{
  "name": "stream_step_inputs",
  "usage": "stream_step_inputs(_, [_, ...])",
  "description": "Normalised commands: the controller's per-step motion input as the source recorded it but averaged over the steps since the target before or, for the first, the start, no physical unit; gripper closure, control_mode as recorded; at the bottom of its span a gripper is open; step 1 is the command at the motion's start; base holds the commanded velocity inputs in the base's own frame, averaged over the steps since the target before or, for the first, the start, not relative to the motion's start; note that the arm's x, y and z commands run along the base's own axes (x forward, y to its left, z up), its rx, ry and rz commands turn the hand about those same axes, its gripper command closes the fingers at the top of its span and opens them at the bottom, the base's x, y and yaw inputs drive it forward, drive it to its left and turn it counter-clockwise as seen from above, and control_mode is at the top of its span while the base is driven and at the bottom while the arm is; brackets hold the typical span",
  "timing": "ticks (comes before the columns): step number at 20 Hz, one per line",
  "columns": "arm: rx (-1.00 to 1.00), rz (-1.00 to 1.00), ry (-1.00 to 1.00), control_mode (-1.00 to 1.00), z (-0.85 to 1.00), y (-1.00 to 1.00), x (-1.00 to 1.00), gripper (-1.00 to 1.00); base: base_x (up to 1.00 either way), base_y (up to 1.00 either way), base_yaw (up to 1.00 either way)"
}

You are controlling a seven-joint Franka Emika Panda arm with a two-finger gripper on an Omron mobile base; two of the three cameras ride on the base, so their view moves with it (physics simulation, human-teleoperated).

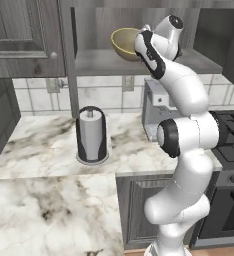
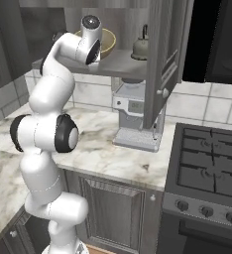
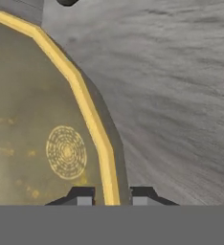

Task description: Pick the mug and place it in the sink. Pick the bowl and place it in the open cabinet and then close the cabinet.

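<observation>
The gripper (image 3: 112,195) is nearly closed, its two dark tips pinching the yellow rim of the round bowl (image 3: 42,139), one tip inside, one outside. The bowl's olive inside, with a ring pattern, lies at 9 o'clock. It sits on the grey wood-grain shelf (image 3: 181,105) of the open cabinet (image 1: 74,75).

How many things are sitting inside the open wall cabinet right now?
2. The yellowish bowl is on the cabinet shelf at the left, its rim between the gripper fingers. A small grey kettle stands to its right. The arm and door may hide more.
</observation>
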Motion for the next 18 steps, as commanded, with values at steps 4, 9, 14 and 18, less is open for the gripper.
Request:
stream_step_inputs(4, [0.00,-0.04,0.09,-1.00,-0.47,0.00,0.00,1.00,0.00,0.00,0.00])
stream_step_inputs(9, [0.00,-0.04,0.06,-1.00,-0.47,0.01,0.01,-1.00,0.00,0.00,0.00])
stream_step_inputs(14, [0.00,0.00,-0.17,-1.00,0.29,0.00,-0.04,-1.00,0.00,0.00,0.00])
stream_step_inputs(18, [-0.02,0.00,-0.35,-1.00,0.57,0.00,-0.29,-1.00,0.00,0.00,0.00])
